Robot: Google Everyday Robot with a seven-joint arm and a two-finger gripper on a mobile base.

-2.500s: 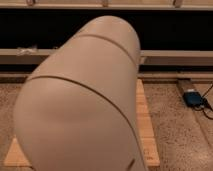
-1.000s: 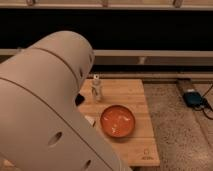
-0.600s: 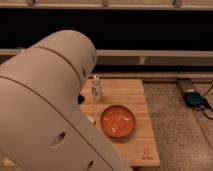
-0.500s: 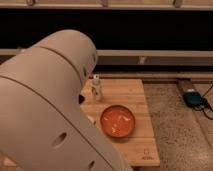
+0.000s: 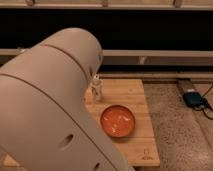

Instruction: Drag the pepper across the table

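Light wooden planks of the counter [image 5: 146, 141] fill the lower middle of the frame, below a dark band of wall at the top. The pepper does not show on the visible part, because the large beige arm [image 5: 50, 100] covers the whole left side of the counter. The gripper is also out of view, so I cannot tell its state. An orange-red bowl [image 5: 118, 120] stands near the centre of the frame. A small white bottle [image 5: 96, 88] stands upright above it, just beside the arm. At the right edge, a dark blue device [image 5: 192, 98] lies on the speckled floor [image 5: 180, 140].
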